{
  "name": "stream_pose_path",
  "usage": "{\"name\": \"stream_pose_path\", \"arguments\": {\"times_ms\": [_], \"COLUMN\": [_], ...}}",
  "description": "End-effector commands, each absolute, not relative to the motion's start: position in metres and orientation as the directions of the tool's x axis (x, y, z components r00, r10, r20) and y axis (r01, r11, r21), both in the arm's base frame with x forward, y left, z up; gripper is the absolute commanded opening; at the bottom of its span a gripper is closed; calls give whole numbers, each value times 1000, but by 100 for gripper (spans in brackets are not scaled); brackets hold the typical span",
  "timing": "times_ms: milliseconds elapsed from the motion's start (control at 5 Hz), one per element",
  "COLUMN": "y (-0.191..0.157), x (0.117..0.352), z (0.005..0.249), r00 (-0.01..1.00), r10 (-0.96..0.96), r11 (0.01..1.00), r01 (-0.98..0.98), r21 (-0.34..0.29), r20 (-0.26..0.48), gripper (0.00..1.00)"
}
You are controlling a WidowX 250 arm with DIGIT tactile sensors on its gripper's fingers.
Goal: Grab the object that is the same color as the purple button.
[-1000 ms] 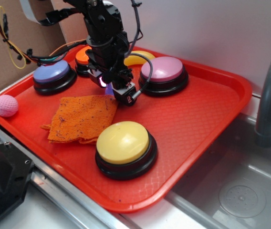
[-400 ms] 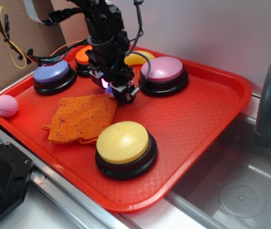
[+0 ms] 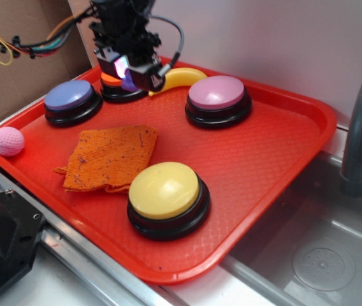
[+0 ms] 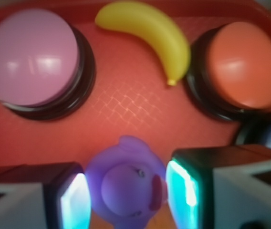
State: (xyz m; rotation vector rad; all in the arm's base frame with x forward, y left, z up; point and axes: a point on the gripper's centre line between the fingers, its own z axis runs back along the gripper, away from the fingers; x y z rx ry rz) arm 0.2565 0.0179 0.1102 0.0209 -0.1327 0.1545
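Yellow and glossy, a domed button (image 3: 165,189) on a black base sits nearest on the red plastic tray (image 3: 276,159), whose floor carries a fine diamond-grid texture. Just behind that button lies a crumpled orange cloth (image 3: 109,157), coarse-woven and flecked with dark specks. Left of the cloth, right at the tray's edge, rests a pink dimpled ball (image 3: 7,141). Beyond the cloth stands the purple button (image 3: 72,96), a periwinkle dome on black, and to the right of the cloth, across bare tray, a pinkish-mauve button (image 3: 217,93). Farther back, the black gripper (image 3: 129,73) hangs above an orange button (image 3: 109,80), with a curved yellow banana (image 3: 180,78) just beside it.

From outside, only a small purple glint shows between the fingers. The wrist camera makes it plain: the gripper (image 4: 126,191) is clamped on a tiny violet rubber duck (image 4: 126,186), smooth and rounded, with a pinkish bill, squeezed between two glowing cyan-lit pads (image 4: 182,188). That view is soft and blurred, yet shows the duck lifted clear of the tray, with the banana's tip almost touching the orange button's base.
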Motion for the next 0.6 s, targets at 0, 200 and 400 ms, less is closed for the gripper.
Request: {"name": "stream_pose_path", "arguments": {"times_ms": [0, 200, 400], "y": [16, 13, 13], "x": [218, 205, 207], "z": [184, 187, 179], "r00": [964, 958, 961], "r10": [169, 199, 225], "r11": [985, 979, 971], "r01": [-160, -186, -208], "r21": [-59, -81, -116], "r20": [207, 205, 163], "gripper": [0, 0, 0]}}
